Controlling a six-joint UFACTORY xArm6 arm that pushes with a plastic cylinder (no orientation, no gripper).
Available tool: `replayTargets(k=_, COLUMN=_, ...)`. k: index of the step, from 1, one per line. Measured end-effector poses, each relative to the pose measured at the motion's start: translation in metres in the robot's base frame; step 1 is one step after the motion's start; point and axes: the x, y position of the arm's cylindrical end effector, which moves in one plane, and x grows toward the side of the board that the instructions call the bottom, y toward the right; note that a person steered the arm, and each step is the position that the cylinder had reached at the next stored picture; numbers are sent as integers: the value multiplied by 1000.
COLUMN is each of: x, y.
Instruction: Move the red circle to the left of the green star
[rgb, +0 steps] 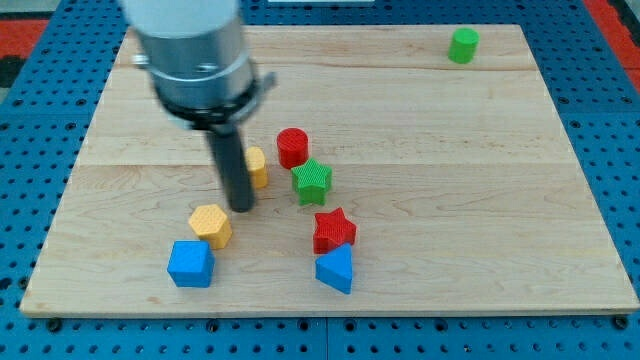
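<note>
The red circle (292, 146) stands on the wooden board (450, 200), just above and a little left of the green star (312, 181), nearly touching it. My tip (241, 207) rests on the board left of both, below a yellow block (256, 166) that the rod partly hides. The tip is about a block's width left of the green star and just above a yellow hexagon (211, 225).
A red star (334, 230) and a blue block (335, 269) lie below the green star. A blue cube (190, 263) sits at the lower left. A green cylinder (463, 45) stands at the top right.
</note>
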Motion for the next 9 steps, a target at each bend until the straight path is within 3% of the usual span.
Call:
replayTargets(k=1, x=-1, y=8)
replayTargets(k=3, x=-4, y=-53)
replayTargets(k=4, x=-36, y=-87)
replayTargets(k=6, x=-98, y=1)
replayTargets(k=9, x=-108, y=99)
